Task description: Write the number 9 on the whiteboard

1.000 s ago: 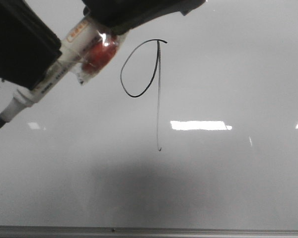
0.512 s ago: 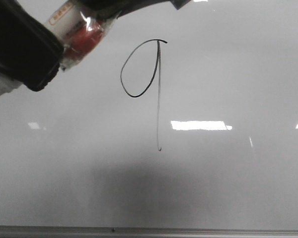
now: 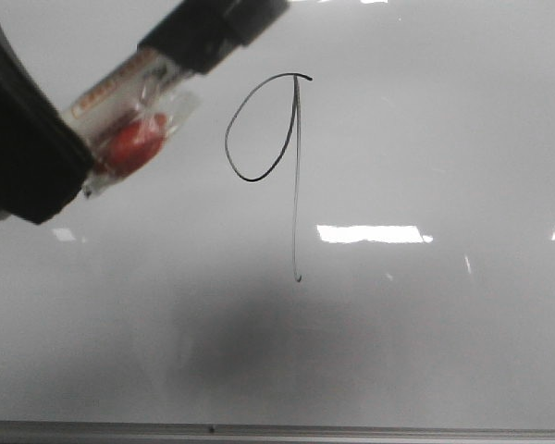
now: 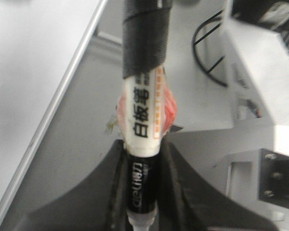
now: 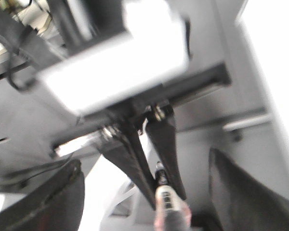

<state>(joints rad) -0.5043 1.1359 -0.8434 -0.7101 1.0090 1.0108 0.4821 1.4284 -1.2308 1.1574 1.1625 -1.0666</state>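
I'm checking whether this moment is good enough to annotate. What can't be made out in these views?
- Marker tip: in the front view the picture's left edge cuts off the lower end of the marker.
- Left gripper fingertips: blurred in the left wrist view.
- Right gripper: its fingers are wide apart; motion blur smears everything beyond them.
- Whiteboard: only one grey edge strip shows; its full extent is cropped.
- The number 9 appears in the front view only.

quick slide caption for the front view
Finished number 9 on the whiteboard; left claw holds the marker off to its left.
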